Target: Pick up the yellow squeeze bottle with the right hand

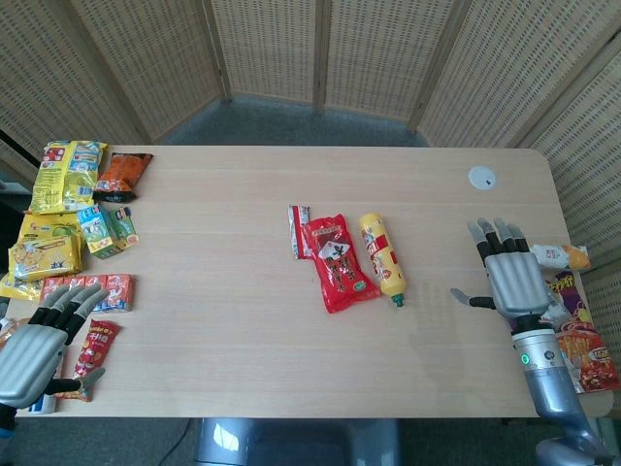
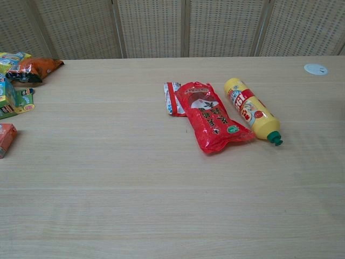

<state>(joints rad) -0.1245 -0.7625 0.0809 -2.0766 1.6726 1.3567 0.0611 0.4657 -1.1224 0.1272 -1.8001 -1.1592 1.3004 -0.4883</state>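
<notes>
The yellow squeeze bottle (image 1: 382, 254) (image 2: 252, 110) lies on its side near the table's middle, green cap toward the front edge, red label facing up. My right hand (image 1: 506, 270) hovers well to its right near the table's right edge, fingers spread and empty. At the front left corner my left hand (image 1: 41, 342) is open too, holding nothing. Neither hand shows in the chest view.
A red snack packet (image 1: 337, 262) (image 2: 211, 117) lies touching the bottle's left side, with a small red-white sachet (image 1: 298, 231) beyond it. Several snack packs (image 1: 68, 209) crowd the left edge. More packets (image 1: 572, 320) sit at the right edge beside my right hand. A white disc (image 1: 481, 177) lies far right.
</notes>
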